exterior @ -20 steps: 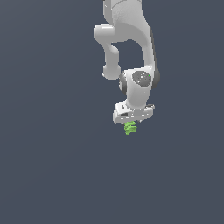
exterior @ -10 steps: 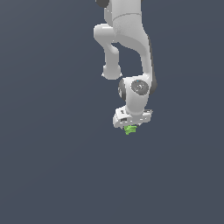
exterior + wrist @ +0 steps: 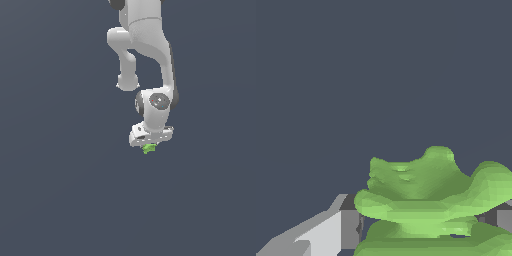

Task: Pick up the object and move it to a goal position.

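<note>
Exterior view: green object (image 3: pixel 148 148) sits directly beneath the claw (image 3: pixel 150 145), touching it. Wrist view: object (image 3: pixel 431 200) between fingers (image 3: pixel 331 232), apparently clamped.

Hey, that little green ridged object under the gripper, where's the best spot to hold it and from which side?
Probably across its narrower upper layers, coming straight down from above. The green object is a stack of ridged tiers, so fingers closing on opposite sides can seat in a groove between tiers. The gripper already sits over it that way, with only the lower part showing in the exterior view.
</note>
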